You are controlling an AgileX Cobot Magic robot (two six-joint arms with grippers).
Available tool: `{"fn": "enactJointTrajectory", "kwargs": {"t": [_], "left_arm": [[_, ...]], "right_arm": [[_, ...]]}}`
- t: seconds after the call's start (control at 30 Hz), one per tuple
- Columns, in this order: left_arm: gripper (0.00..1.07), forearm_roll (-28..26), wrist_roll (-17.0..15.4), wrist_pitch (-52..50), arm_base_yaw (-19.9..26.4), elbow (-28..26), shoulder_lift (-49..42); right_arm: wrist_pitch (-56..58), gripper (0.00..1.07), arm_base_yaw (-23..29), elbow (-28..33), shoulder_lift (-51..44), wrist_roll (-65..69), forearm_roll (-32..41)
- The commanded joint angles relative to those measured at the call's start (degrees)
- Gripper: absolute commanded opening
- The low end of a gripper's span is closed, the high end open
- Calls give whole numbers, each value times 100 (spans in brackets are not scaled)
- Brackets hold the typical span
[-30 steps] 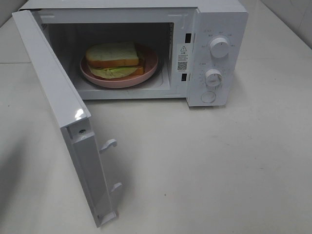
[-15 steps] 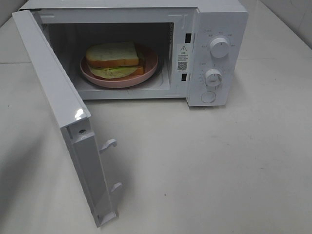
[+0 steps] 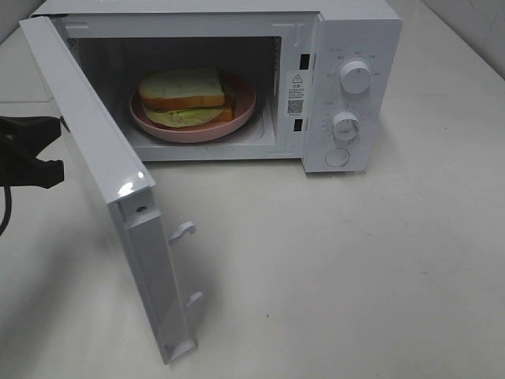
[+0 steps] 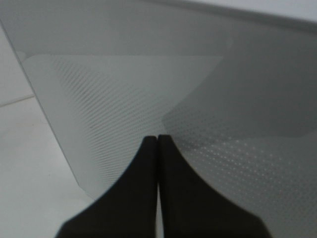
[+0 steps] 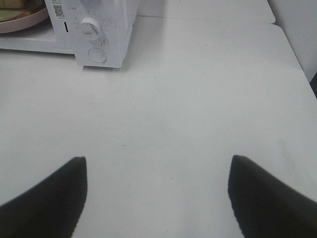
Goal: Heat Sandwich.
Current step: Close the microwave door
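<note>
The sandwich (image 3: 183, 95), pale bread with a brown crust and green filling, lies on a pink plate (image 3: 245, 106) inside the open white microwave (image 3: 351, 31). Its door (image 3: 95, 150) stands swung out to the left. My left gripper (image 3: 35, 150) is at the far left, behind the door's outer face. In the left wrist view it (image 4: 157, 138) is shut and empty, its tips right at the door's dotted window (image 4: 148, 89). My right gripper (image 5: 158, 158) hangs open over bare table, well away from the microwave (image 5: 106, 25); the high view does not show it.
The microwave's two knobs (image 3: 355, 76) and round button (image 3: 338, 157) are on its right panel. Latch hooks (image 3: 181, 230) stick out of the door's inner edge. The white table (image 3: 355, 268) stretches in front of and to the right of the microwave.
My left gripper has come into view at the left, up against the door's outer side. The door's free edge has swung slightly to the right, toward the microwave.
</note>
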Motion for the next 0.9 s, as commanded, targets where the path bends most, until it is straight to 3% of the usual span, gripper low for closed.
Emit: {"fn": "enactJointTrajectory", "kwargs": {"t": [0.03, 0.63, 0.9], "left_arm": [[0, -258, 183, -92, -384, -149, 212], [0, -1536, 791, -57, -1553, -963, 928], [0, -2023, 917, -17, -2005, -1329, 1232]], "right_arm": [[-46, 75, -23, 0, -166, -52, 11], [-46, 75, -23, 0, -166, -52, 11], [-46, 75, -23, 0, -166, -52, 11]]}}
